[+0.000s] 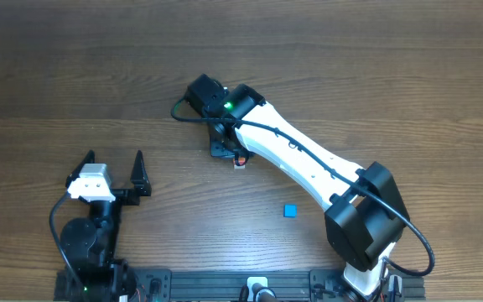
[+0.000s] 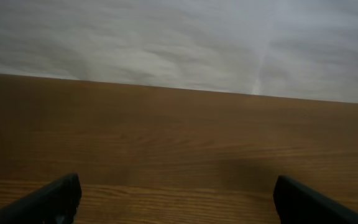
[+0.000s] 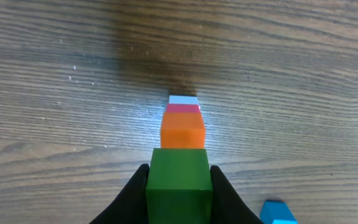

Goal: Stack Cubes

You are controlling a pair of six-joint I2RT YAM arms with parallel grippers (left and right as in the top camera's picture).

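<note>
Your right gripper point(image 3: 179, 176) has its jaws clenched on the green cube point(image 3: 179, 194), held in line above the stack: orange cube point(image 3: 182, 132), red cube point(image 3: 183, 109), white cube point(image 3: 183, 99) lowest. You cannot confirm contact with the orange cube. The blue cube point(image 1: 289, 210) lies on the desk point(image 1: 392, 75), nearer the right arm. The left gripper point(image 1: 114, 156) has its jaws released, well apart.

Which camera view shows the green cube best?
The right wrist view: the green cube sits large between the right gripper's fingers, over the orange cube. In the top view the right arm covers it; the left wrist view faces table and wall.
</note>
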